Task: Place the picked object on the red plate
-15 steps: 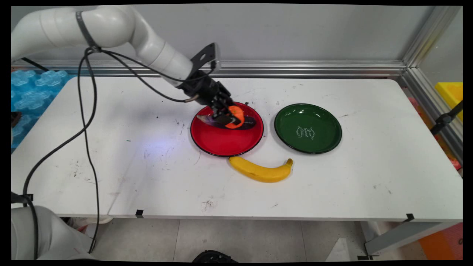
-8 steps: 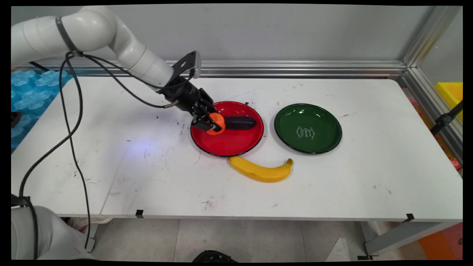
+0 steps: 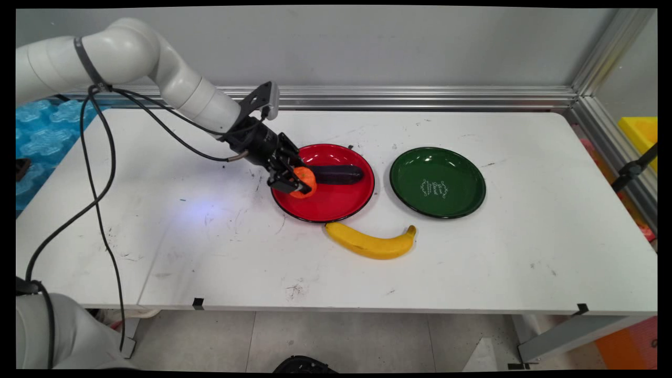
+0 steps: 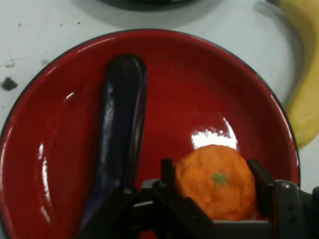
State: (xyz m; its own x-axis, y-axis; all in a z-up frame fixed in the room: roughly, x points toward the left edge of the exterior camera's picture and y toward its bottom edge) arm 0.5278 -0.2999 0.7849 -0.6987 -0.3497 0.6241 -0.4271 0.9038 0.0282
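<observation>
Over the red plate (image 3: 336, 207), hand (image 4: 214, 186) grips orange (image 4: 215, 181), partly hiding aubergine (image 4: 119, 134).

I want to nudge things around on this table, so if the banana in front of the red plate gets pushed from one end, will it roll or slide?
The banana lies flat on its curved side on the bare white table, so it would probably pivot and slide, not roll. It looks smooth-skinned, so it may slip easily. The red plate sits close behind it and could stop it.
</observation>
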